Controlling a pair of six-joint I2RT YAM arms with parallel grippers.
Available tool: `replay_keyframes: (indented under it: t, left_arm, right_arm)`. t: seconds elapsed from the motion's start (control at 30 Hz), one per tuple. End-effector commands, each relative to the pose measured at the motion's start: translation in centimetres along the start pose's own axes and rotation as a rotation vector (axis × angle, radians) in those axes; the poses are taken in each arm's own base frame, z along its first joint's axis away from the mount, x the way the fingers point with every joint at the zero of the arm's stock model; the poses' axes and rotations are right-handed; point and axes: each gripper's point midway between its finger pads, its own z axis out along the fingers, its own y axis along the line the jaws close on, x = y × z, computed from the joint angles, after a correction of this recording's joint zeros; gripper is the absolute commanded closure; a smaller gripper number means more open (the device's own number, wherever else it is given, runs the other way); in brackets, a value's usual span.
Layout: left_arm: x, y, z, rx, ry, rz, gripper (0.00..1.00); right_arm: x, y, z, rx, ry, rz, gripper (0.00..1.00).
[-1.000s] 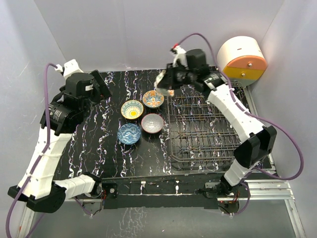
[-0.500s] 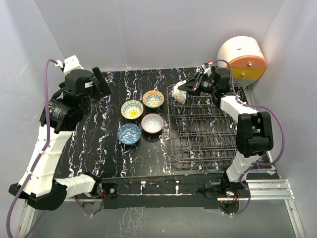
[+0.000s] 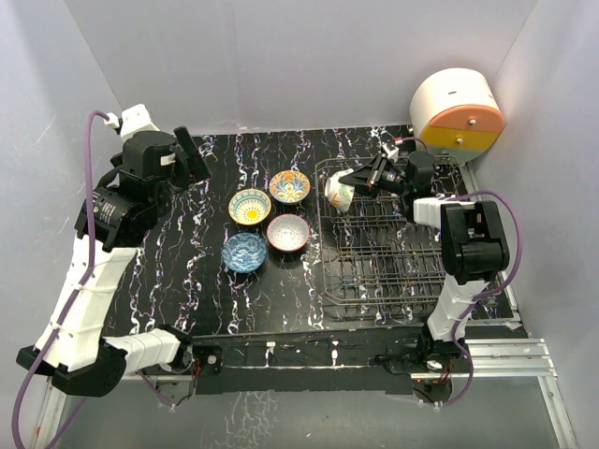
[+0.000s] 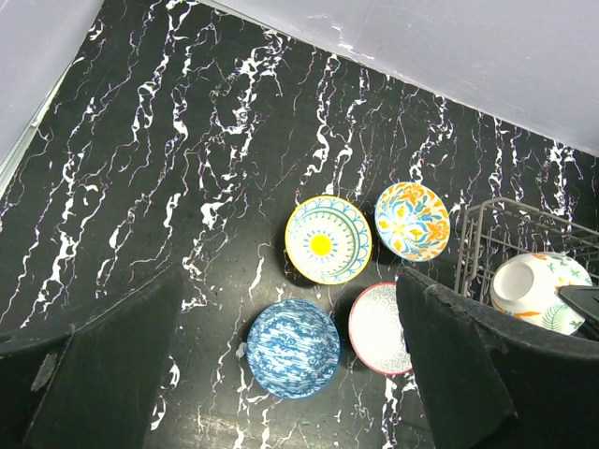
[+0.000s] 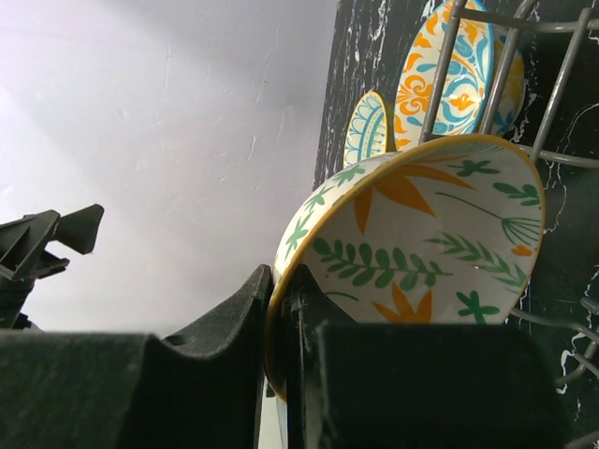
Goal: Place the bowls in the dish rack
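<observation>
While the black marbled worktop (image 3: 187, 271) lies under both arms, the dark wire dish rack (image 3: 384, 262) spreads beneath the right pincer (image 3: 363, 176), which is clenched on the rim of a leaf-patterned bowl (image 3: 339, 195) tilted on edge over the rack's far left corner. Between the two pincers four more bowls sit upright: yellow (image 3: 250, 207), orange floral (image 3: 289, 186), pink-grey (image 3: 288, 232), blue (image 3: 244, 252). The left pincer (image 3: 194, 157) hangs released, jaws wide and empty.

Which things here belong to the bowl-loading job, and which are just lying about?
Job:
- dish rack
- leaf-patterned bowl, pinched by the right gripper at the rack's far-left corner
- yellow bowl, orange floral bowl, blue bowl and pink bowl, on the table

Lying about:
- round white-and-orange appliance, far right
</observation>
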Motion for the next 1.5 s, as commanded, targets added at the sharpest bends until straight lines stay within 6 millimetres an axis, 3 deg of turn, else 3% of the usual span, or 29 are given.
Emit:
replay_keyframes:
  t: [0.0,0.27,0.63,0.9,0.97,1.37,1.47]
  left_arm:
    - [-1.3,0.3,-0.6,-0.003,-0.042,-0.003,0.06]
    - [-1.2,-0.1,-0.3,-0.001,-0.038,-0.003,0.06]
    - [-1.1,-0.4,0.1,-0.003,-0.032,-0.020,0.06]
    - [-0.9,-0.6,0.5,-0.009,-0.024,-0.017,0.06]
    - [-0.9,-0.7,0.6,-0.007,-0.023,-0.016,0.06]
    - [-0.5,-1.1,1.1,0.007,-0.016,-0.013,0.06]
    - [-0.4,-1.1,1.0,0.009,-0.018,-0.013,0.06]
  right_arm:
    - [-0.8,0.7,-0.4,-0.049,-0.028,-0.075,0.92]
    - [-0.3,-3.0,-0.5,-0.008,-0.026,-0.013,0.92]
    - [-0.1,-4.4,-0.5,-0.065,-0.045,0.066,0.91]
    - [0.1,-7.9,-1.3,0.057,-0.060,0.110,0.74]
    - [-0.7,-8.8,-2.2,0.093,-0.089,0.114,0.70]
    - [-2.2,-11.8,-5.2,0.323,-0.131,0.095,0.51]
    - [-2.4,-12.2,-5.6,0.378,-0.128,0.088,0.50]
